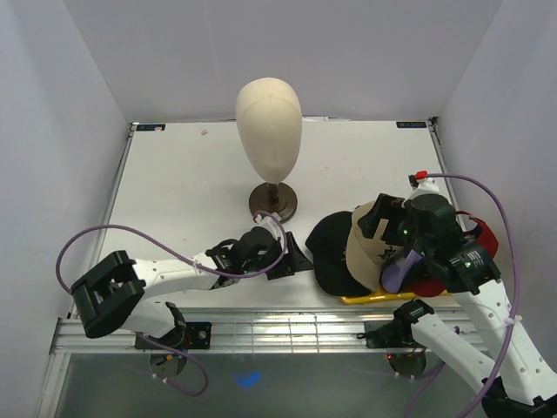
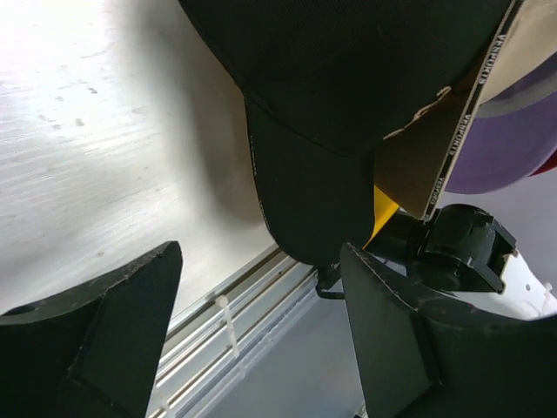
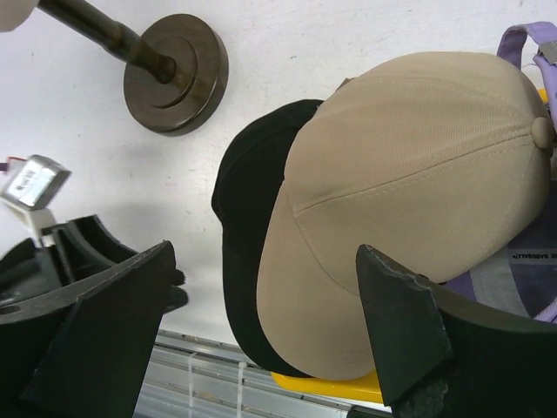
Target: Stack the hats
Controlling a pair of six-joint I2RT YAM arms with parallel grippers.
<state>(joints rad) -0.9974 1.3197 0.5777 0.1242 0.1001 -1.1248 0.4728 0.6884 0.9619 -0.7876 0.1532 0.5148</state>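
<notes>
The hats lie overlapped at the table's near right. A black hat (image 1: 329,252) is leftmost, with a tan hat (image 1: 364,248) leaning on it. A lavender hat (image 1: 397,272) and a red hat (image 1: 484,235) sit behind, under the right arm. My left gripper (image 1: 296,258) is open, low by the black hat's left edge; the black brim (image 2: 305,200) hangs just ahead of its fingers. My right gripper (image 1: 383,233) hovers open above the tan hat (image 3: 409,174) and the black hat (image 3: 248,200), holding nothing.
A yellow tray (image 1: 374,298) lies under the hats at the front edge, also in view as the yellow tray (image 3: 331,383). A beige mannequin head (image 1: 268,126) on a dark stand (image 1: 272,202) rises mid-table. White walls enclose the table; a metal rail (image 1: 278,331) runs along the front.
</notes>
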